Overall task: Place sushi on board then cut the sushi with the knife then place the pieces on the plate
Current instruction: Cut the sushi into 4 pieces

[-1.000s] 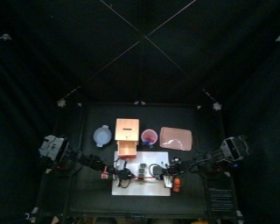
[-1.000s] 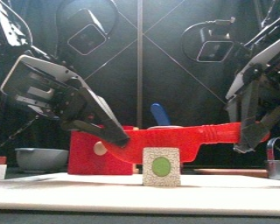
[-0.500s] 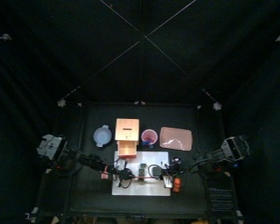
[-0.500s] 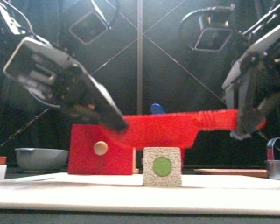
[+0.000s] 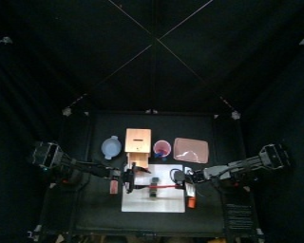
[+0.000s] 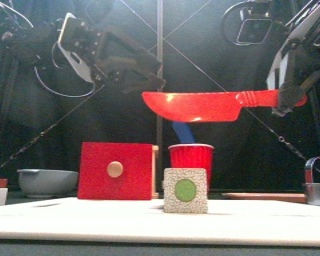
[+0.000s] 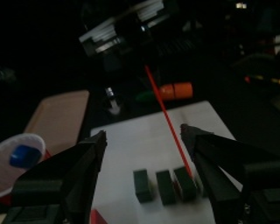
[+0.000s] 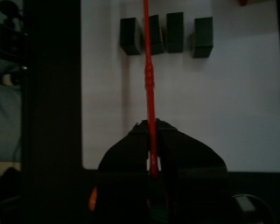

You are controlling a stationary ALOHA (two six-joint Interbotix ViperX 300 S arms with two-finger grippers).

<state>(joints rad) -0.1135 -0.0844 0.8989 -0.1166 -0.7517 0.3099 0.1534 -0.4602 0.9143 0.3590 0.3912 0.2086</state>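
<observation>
The red toy knife [image 6: 210, 103] hangs level, high above the white board [image 6: 160, 215], its handle in my shut right gripper [image 6: 283, 95]. My left gripper [image 6: 143, 75] stands open just off the blade's tip, holding nothing. On the board the sushi roll [image 6: 186, 190] shows its green-centred end. From above, the knife [image 5: 161, 187] lies across the board between my left gripper [image 5: 122, 180] and right gripper [image 5: 190, 187]. In the wrist views the sushi [image 7: 166, 184] [image 8: 166, 35] stands as a row of dark blocks under the blade [image 7: 157, 105] [image 8: 149, 70]. The right gripper [image 8: 150, 131] is clamped on the handle; the left gripper [image 7: 143, 131] is spread wide.
Behind the board stand the wooden box with its red front [image 6: 117, 171], the red cup [image 6: 192, 157] with the blue knife [image 6: 183, 133], and the blue-grey bowl [image 6: 47, 181] at the left. The pink tray [image 5: 193, 149] lies at the back right.
The knife rose from among the sushi to well above it. My left gripper opened, let go of the blade end and rose well above the board. The right gripper kept hold.
</observation>
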